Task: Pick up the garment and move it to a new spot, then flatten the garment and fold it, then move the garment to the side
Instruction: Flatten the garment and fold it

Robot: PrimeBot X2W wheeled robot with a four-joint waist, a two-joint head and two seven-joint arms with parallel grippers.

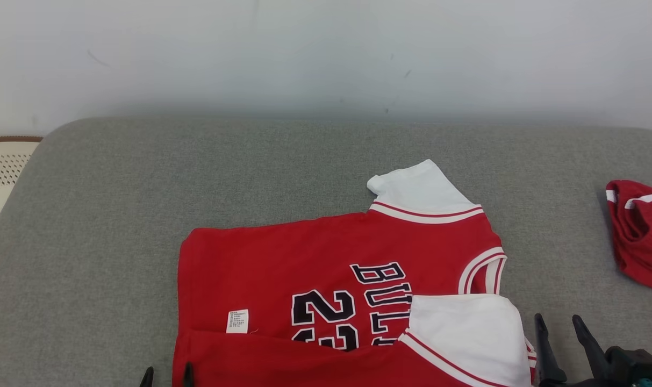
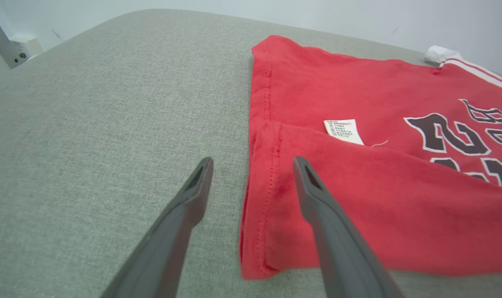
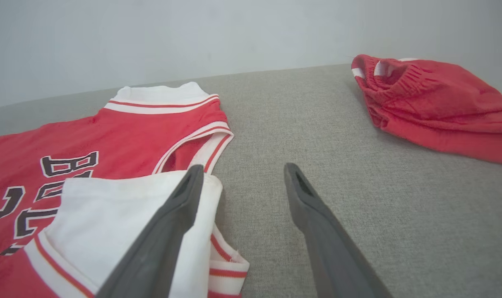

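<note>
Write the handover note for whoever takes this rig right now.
Left end effector: open, empty, fingers either side of the hem edge of the jersey.
Right end effector: open, empty, beside the near white sleeve.
The jersey lies spread on the grey cushion, print up. A second red garment sits crumpled to the right.
Done: near long edge folded over onto the print.
Left: fold the far edge, finish folding, move it aside.
</note>
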